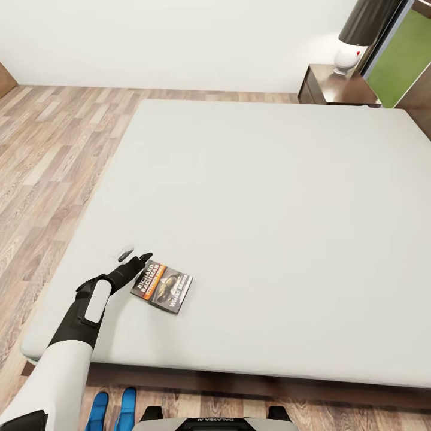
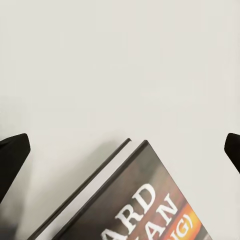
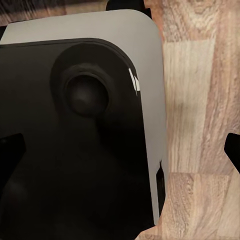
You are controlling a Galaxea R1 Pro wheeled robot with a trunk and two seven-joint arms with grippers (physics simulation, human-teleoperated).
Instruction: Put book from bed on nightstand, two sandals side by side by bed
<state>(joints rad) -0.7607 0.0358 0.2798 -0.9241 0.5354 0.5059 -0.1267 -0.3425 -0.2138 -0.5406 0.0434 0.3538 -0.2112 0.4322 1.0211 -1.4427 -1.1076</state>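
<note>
The book (image 1: pixel 161 287) lies flat on the bed (image 1: pixel 269 227) near its front left corner, its dark cover with the orange band facing up. My left gripper (image 1: pixel 135 257) hovers open just beyond the book's left end. In the left wrist view the book (image 2: pixel 145 205) has its corner between the spread fingertips (image 2: pixel 12 160), with nothing gripped. The two sandals (image 1: pixel 99 410) (image 1: pixel 127 407), bright blue, lie side by side on the floor by the bed's front edge. A nightstand (image 1: pixel 326 90) stands at the bed's far right corner. My right gripper (image 3: pixel 120 150) is open over my own base.
A lamp (image 1: pixel 352 54) with a white base and dark shade stands on the nightstand. A window showing green grass (image 1: pixel 401 54) is at the far right. Wood-plank floor (image 1: pixel 48 155) runs along the bed's left side. My dark and grey base (image 3: pixel 75 130) sits under the right wrist.
</note>
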